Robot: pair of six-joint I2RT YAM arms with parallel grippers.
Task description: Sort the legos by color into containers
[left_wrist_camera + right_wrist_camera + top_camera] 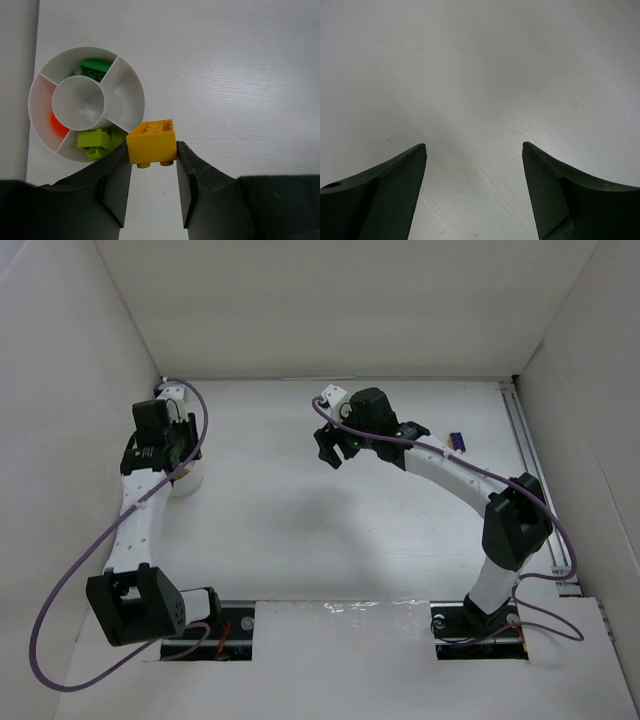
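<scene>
Left claw here: I'm clamped on a yellow lego, which sits at the near rim of the white bowl from my wrist view. In the bowl's compartments are green legos on the far side, lime legos nearest me and an orange lego at left. My right claw spreads wide above the bench.

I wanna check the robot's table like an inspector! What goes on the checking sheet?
Surface: white table.
Job's things: divided white dish holds green bricks, orange brick and lime bricks in separate compartments; yellow brick gripped; blue brick by the right arm.
Clutter: nothing seen.
Grippers: left gripper shut on the yellow brick near the dish rim; right gripper open, empty.
Cables: purple cables along both arms.
Surroundings: white walls around the table.
</scene>
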